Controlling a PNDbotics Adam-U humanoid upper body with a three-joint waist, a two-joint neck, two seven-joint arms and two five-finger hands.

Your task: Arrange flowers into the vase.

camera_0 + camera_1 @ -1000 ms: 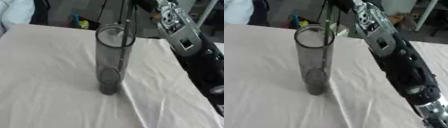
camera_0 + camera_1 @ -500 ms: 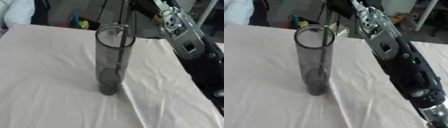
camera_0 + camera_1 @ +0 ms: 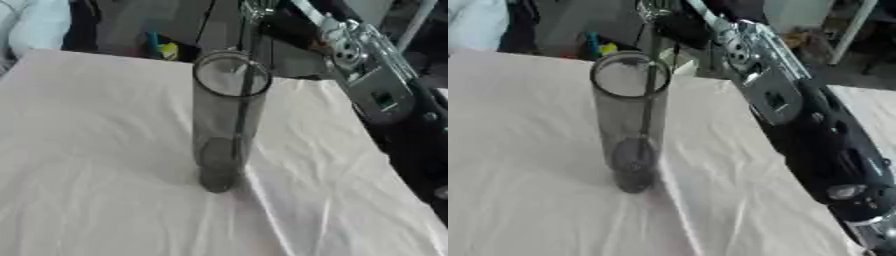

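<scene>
smoky glass cylinder vase [image 3: 226,120] upright on wrinkled white cloth [image 3: 87,150], thin dark stem [image 3: 647,100] inside; right hand [image 3: 658,9] fingers' state unclear

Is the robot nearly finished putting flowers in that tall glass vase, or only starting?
Only starting, it seems. The vase stands upright on the white cloth, and one dark stem already reaches down inside it. The right arm stretches up over the vase, its hand hidden at the top edge. No blooms or other flowers show, so how much remains is unclear.

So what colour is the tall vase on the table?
Smoky grey, see-through glass; the vase shows best in the left eye view.
</scene>
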